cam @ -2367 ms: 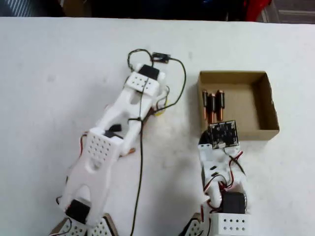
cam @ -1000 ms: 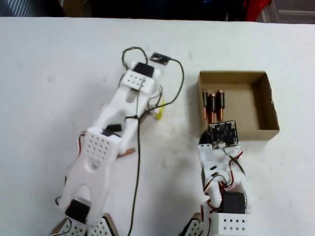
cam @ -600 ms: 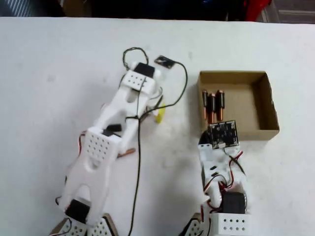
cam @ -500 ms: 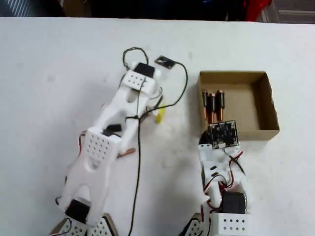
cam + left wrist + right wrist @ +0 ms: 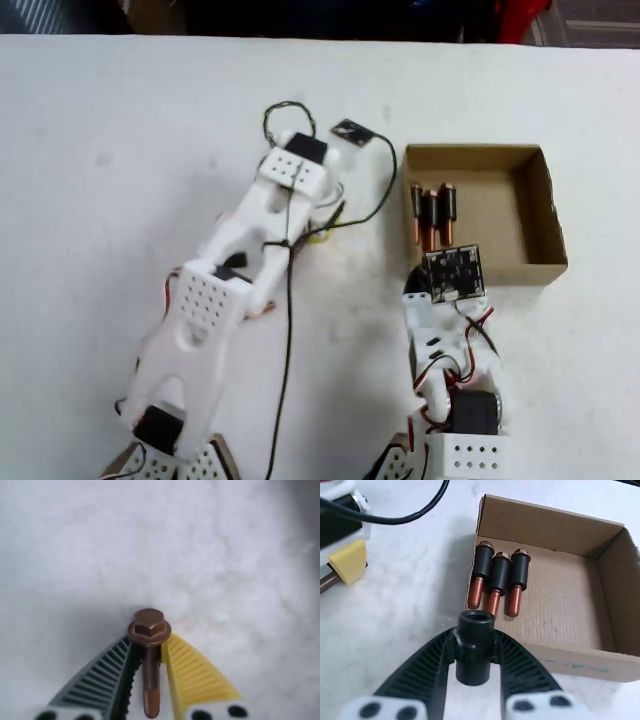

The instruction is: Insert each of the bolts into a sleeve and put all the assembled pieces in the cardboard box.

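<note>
Copper bolt (image 5: pixel 149 660) sits gripped in left pincer (image 5: pixel 148 642) (head protruding), sleeve (image 5: pixel 474 652) in right pincer (image 5: pixel 475 636).

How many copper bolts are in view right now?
4. Three sleeved bolts lie side by side in the cardboard box; one bare bolt is held in the left gripper. More may be hidden under the left arm.

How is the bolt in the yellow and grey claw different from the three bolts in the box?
The bolt in the left gripper is bare; the three bolts in the cardboard box each wear a black sleeve. The bolt is clamped; the three bolts lie loose, side by side. All are copper-coloured.
</note>
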